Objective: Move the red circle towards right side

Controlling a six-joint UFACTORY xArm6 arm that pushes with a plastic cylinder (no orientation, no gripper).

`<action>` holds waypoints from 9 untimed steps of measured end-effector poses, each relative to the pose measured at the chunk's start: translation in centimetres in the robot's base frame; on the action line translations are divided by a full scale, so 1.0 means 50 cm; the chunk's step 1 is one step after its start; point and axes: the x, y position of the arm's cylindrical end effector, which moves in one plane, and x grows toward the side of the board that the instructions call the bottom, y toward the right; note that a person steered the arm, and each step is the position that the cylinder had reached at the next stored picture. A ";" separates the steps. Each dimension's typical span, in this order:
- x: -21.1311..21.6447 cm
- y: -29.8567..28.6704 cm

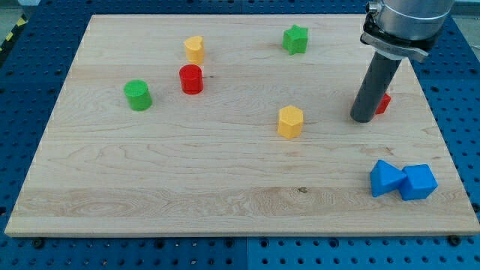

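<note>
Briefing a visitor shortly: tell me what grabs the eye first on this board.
The dark rod at the view's right dominates, my tip planted against a partly hidden red block. Next come the two touching blue blocks at the lower right. The red circle sits far off at upper left, between a yellow block and a green cylinder.

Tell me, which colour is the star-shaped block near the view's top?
The star-shaped block is green; the camera view, the only one, shows it clearly.
</note>
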 end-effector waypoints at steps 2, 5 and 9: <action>-0.046 0.013; -0.046 -0.292; -0.046 -0.667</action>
